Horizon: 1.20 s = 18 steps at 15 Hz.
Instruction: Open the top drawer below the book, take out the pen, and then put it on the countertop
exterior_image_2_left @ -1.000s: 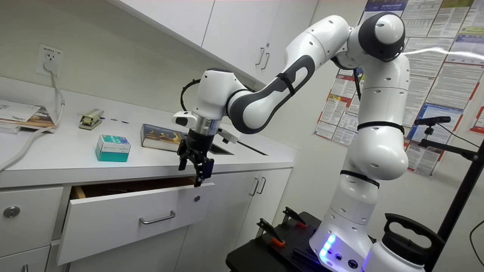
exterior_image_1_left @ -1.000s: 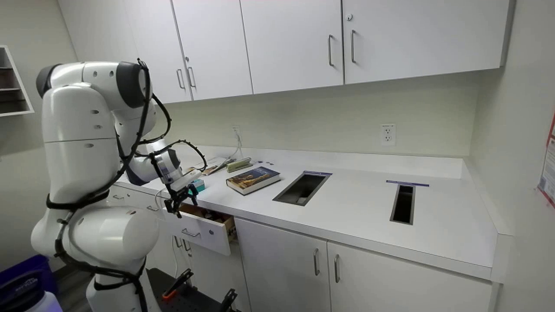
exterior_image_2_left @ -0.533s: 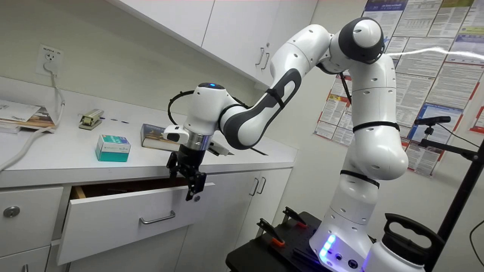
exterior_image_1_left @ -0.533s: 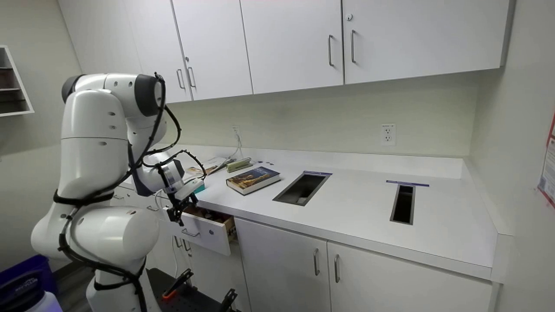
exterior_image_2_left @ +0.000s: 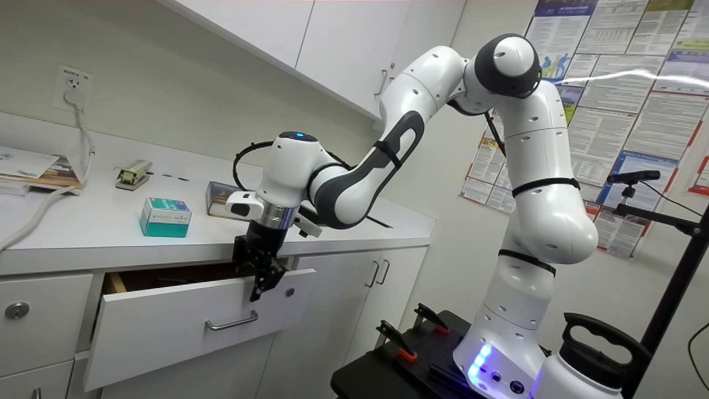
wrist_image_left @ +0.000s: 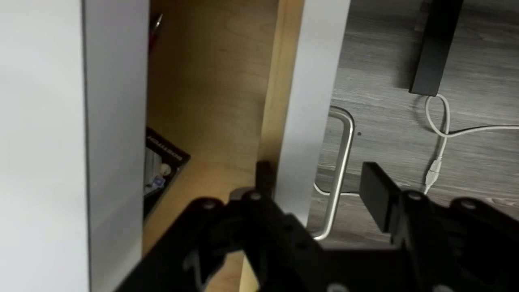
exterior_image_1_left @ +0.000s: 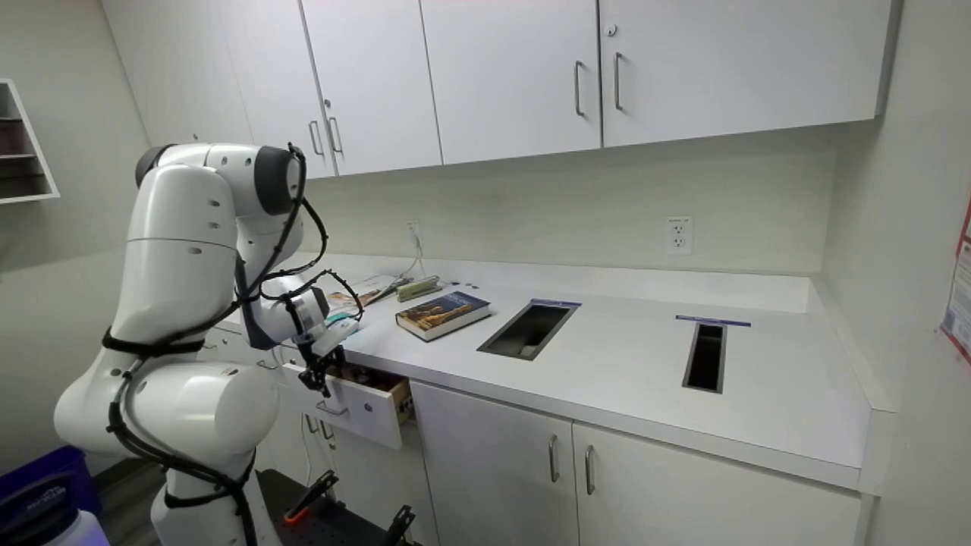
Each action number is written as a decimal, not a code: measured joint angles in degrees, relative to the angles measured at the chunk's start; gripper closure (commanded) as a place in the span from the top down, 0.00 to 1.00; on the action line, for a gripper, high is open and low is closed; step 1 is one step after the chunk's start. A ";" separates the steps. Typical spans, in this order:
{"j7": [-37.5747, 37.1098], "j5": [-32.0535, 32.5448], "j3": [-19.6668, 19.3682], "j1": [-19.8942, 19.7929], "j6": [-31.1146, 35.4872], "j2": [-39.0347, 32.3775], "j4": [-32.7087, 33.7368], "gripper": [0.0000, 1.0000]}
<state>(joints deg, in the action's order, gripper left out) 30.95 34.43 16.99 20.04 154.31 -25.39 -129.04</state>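
The top drawer (exterior_image_1_left: pixel 356 409) is partly open in both exterior views (exterior_image_2_left: pixel 166 332); the wrist view shows its white front edge (wrist_image_left: pixel 310 93) and wooden inside. My gripper (wrist_image_left: pixel 320 186) is open and straddles the drawer front: one finger is inside, the other outside past the silver handle (wrist_image_left: pixel 342 158). It also shows in both exterior views (exterior_image_1_left: pixel 322 375) (exterior_image_2_left: pixel 255 280). A thin red thing with a silver tip, likely the pen (wrist_image_left: pixel 155 29), lies in the drawer, partly hidden under the countertop edge. The book (exterior_image_1_left: pixel 444 315) lies on the white countertop (exterior_image_1_left: pixel 607 379).
A black Bostitch package (wrist_image_left: pixel 162 156) lies in the drawer, partly under the countertop edge. A teal and white box (exterior_image_2_left: pixel 165 218), a stapler (exterior_image_2_left: pixel 133 174) and papers (exterior_image_2_left: pixel 36 166) are on the countertop. Two cut-outs (exterior_image_1_left: pixel 529 330) (exterior_image_1_left: pixel 705 358) are further along.
My arm has lowered and moved in toward the cabinet, over the drawer front; the fingers are now down around its top edge. The drawer front seems shifted very slightly outward.
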 measured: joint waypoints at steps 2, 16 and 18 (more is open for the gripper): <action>0.00 -0.11 0.01 -0.04 0.00 -0.23 0.64 0.12; -4.99 -7.96 4.39 0.17 0.25 4.25 -6.91 0.06; -7.25 -7.80 5.02 1.34 0.88 5.86 -9.63 0.06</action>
<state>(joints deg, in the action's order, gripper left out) 23.70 26.63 22.01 21.38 155.19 -19.54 -138.66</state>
